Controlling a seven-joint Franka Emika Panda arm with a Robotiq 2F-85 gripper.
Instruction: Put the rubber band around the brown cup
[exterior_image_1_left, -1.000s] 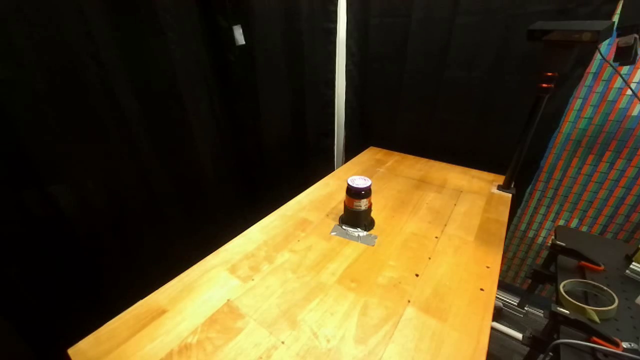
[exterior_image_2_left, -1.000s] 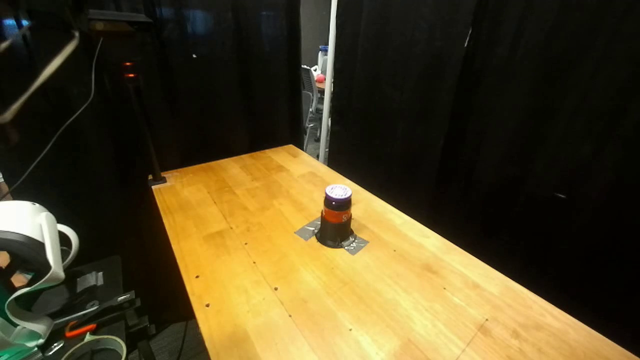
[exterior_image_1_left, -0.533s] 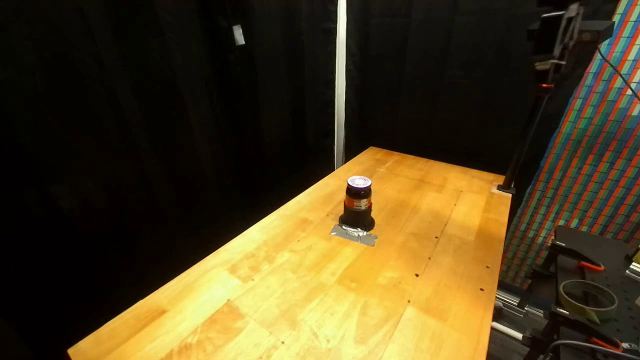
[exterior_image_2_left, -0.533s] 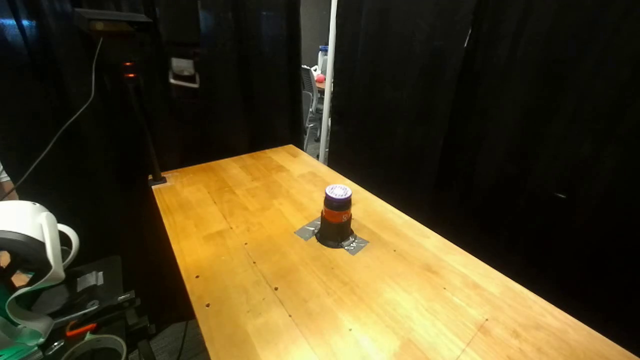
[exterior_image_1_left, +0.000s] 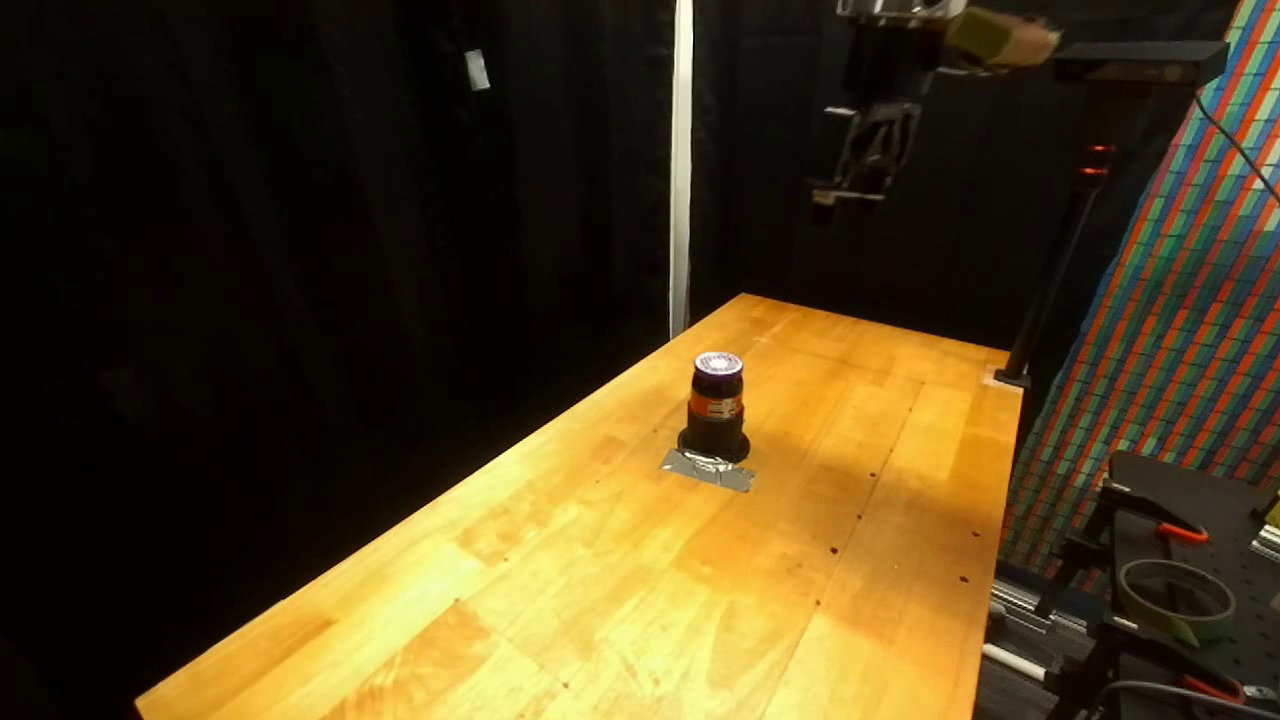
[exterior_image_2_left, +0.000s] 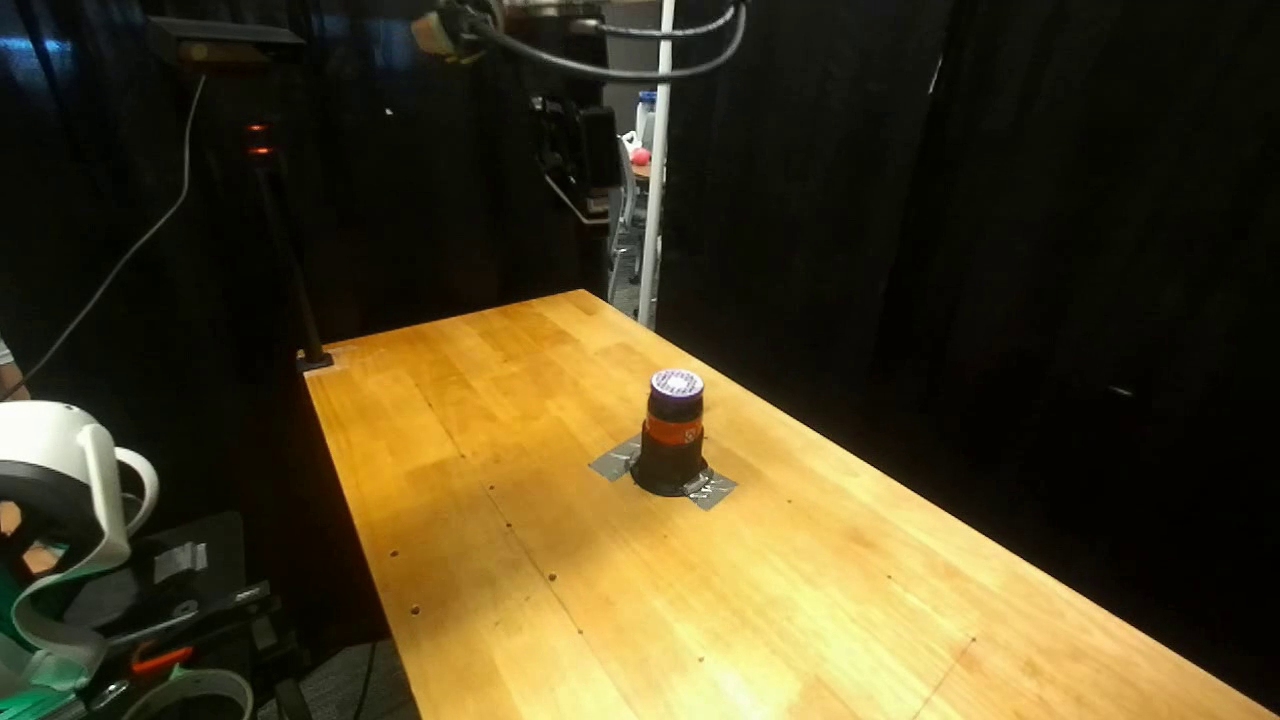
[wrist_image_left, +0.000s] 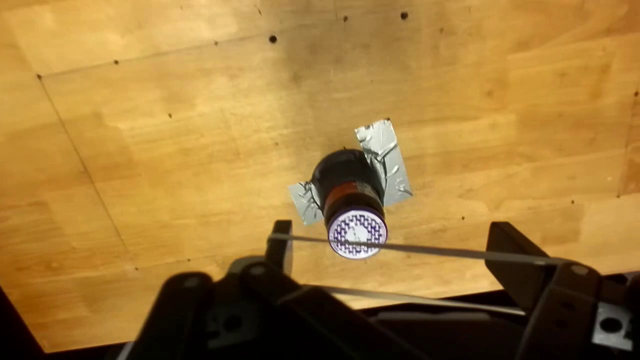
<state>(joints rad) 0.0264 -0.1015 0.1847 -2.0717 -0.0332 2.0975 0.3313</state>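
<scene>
1. One end effector (wrist_image_left: 390, 245), released: its two fingers (wrist_image_left: 505, 240) stand wide apart.
2. One pale band (wrist_image_left: 440, 250), looped around both fingers and stretched straight, so two strands run from finger to finger.
3. One jar (exterior_image_2_left: 675, 412), upright, with one orange label (exterior_image_2_left: 673, 431) and one lid (wrist_image_left: 357, 229) patterned in white and purple.
4. One black base (exterior_image_2_left: 668, 468); the jar stands in it.
5. Two strips (wrist_image_left: 387, 160) of silver tape, each touching the base and lying on the worktop (exterior_image_1_left: 600, 560).
6. One worktop, wooden, with several small dark holes.
7. In both exterior views the end effector hangs well above the worktop, apart from the jar. In the wrist view, one strand of the band crosses in front of the lid.
8. One roll (exterior_image_1_left: 1205, 627) of tape, beside the worktop in an exterior view.
9. One pale pole (exterior_image_1_left: 681, 170), beyond the worktop in an exterior view.
</scene>
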